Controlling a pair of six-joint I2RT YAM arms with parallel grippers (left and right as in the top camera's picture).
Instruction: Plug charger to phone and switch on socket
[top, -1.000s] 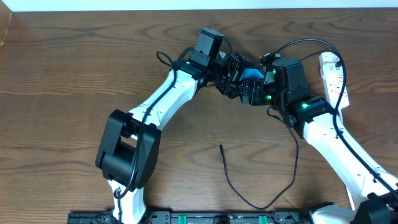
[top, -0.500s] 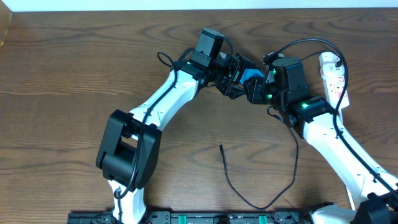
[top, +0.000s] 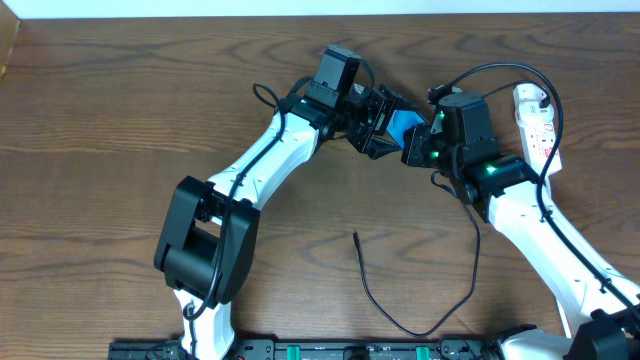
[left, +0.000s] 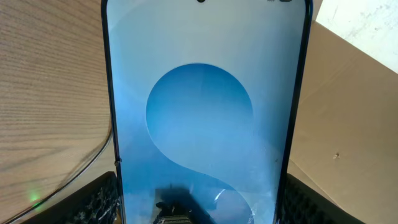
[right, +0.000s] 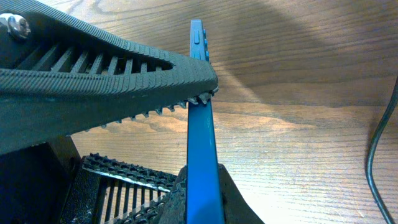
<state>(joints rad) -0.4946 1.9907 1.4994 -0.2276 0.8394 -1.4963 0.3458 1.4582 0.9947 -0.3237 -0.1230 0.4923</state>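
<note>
Barely begun, by the look of it: the phone (top: 405, 125) is held on edge at one o'clock, the left gripper (top: 385, 122) spread wide across it and the right gripper (top: 417, 146) pinching its thin side, while the charger (top: 357, 238) lies loose at six o'clock and the socket (top: 535, 115) at two o'clock sits untouched.

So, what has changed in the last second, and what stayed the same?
The right gripper closed its fingers on the phone, which shifted slightly. The left gripper kept its hold on the phone; the charger and the power strip lie as before.
</note>
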